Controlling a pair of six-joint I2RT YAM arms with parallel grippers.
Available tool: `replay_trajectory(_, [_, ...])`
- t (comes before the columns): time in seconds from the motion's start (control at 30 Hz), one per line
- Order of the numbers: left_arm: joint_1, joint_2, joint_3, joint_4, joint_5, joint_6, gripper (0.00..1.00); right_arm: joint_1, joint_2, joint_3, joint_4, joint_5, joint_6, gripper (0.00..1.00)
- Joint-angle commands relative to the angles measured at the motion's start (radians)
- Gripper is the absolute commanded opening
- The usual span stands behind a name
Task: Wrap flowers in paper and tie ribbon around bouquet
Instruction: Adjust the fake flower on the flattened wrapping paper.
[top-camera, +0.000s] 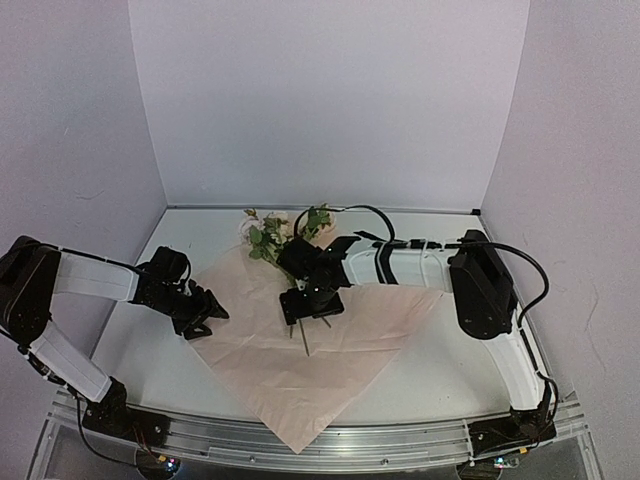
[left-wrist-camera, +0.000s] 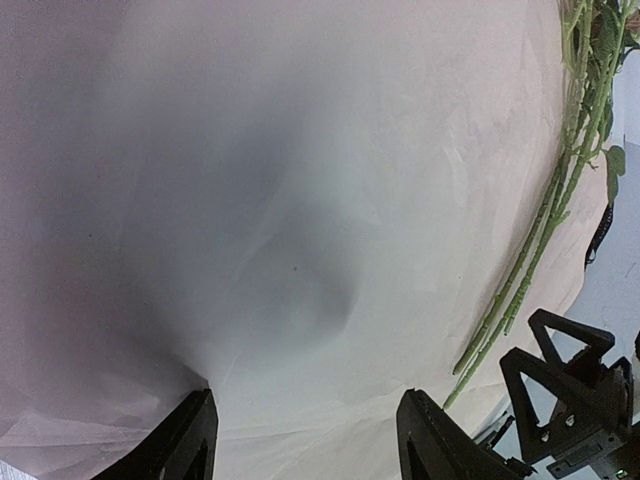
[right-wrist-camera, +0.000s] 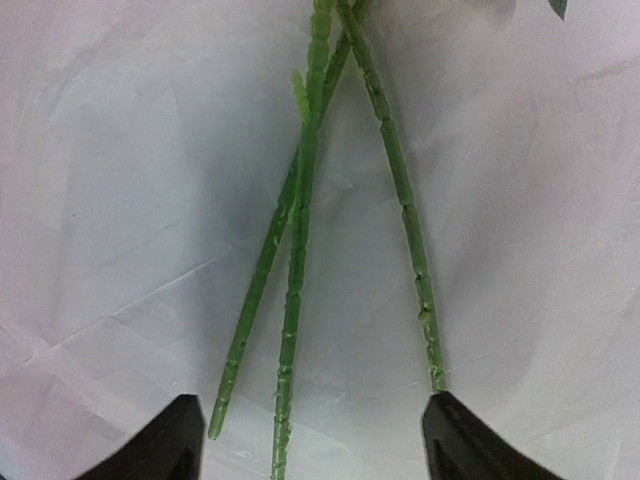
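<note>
The right gripper (right-wrist-camera: 312, 445) hovered wide open right over the flowers (right-wrist-camera: 300, 250), stems running lengthwise between its fingers, while the left gripper (top-camera: 205, 318), also open, sat well aside.

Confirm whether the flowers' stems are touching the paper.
Touching. The right wrist view shows the flowers lying by their stems flat on the paper, with only thin shadows and no gap beneath them.

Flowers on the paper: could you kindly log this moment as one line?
flowers: lying on paper | right jaws: open above stems, holding nothing | left jaws: open over paper | ribbon: not visible
</note>
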Motion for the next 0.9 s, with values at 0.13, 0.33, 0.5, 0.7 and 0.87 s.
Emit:
replay_trajectory(0.13, [-0.004, 0.020, -0.001, 0.001, -0.003, 0.007, 0.64, 0.002, 0.061, 0.111, -0.054, 0.094, -0.069, 0.98])
replay_trajectory(0.33, [-0.003, 0.014, 0.000, -0.008, -0.005, 0.014, 0.63, 0.003, 0.146, 0.219, -0.122, 0.112, -0.018, 0.90])
replay_trajectory(0.5, [-0.003, 0.011, -0.005, -0.006, -0.003, 0.015, 0.64, 0.003, 0.162, 0.224, -0.157, 0.152, 0.010, 0.88])
replay_trajectory(0.7, [-0.003, 0.008, 0.000, -0.009, -0.001, 0.019, 0.64, 0.005, 0.175, 0.256, -0.199, 0.129, 0.044, 0.67])
replay_trajectory(0.87, [-0.003, 0.006, 0.001, -0.013, 0.000, 0.026, 0.64, 0.016, 0.174, 0.252, -0.223, 0.089, 0.091, 0.33])
